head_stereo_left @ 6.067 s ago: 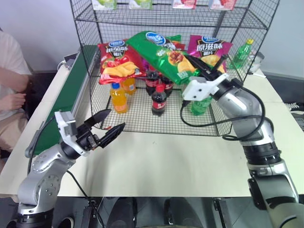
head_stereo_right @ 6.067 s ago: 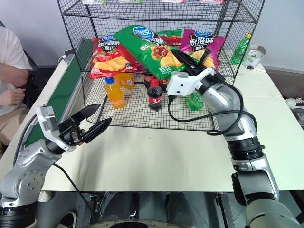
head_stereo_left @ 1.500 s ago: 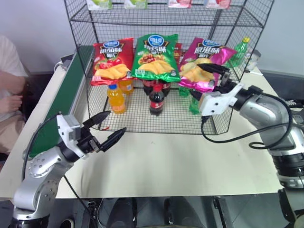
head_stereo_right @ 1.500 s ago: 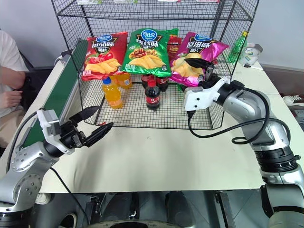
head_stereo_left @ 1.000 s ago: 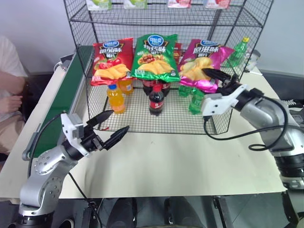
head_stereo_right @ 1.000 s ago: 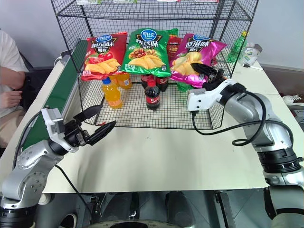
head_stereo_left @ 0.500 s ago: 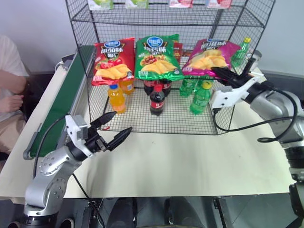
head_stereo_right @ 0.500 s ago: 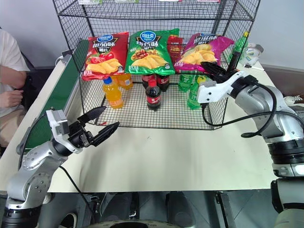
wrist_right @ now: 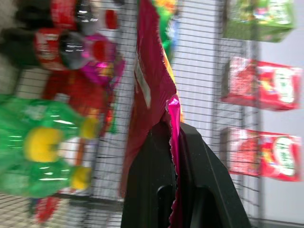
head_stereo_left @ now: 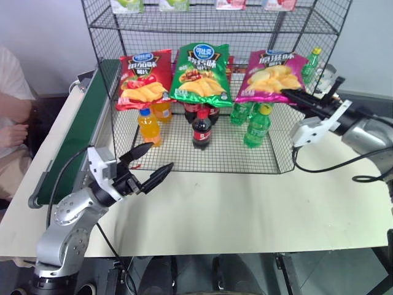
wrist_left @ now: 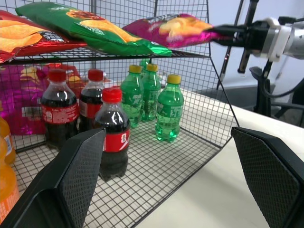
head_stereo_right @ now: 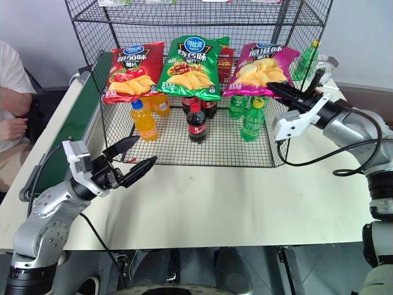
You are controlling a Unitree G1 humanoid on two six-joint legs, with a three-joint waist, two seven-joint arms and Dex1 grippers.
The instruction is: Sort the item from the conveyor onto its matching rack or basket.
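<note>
Green crisp bag (head_stereo_left: 201,72) on rack (head_stereo_left: 184,27), right gripper (head_stereo_right: 284,92) pinching magenta bag (head_stereo_right: 263,69) (left gripper (head_stereo_left: 153,167) spread)

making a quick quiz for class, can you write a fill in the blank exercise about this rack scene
1. The right tool is shut on the edge of the ____ crisp bag.
2. On the black wire rack, the green crisp bag lies between the red crisp bag and the ____ one.
3. The left tool, over the table, has its jaws ____.
4. The cola bottle has a ____ cap.

Missing words: magenta; magenta; open; red
</note>
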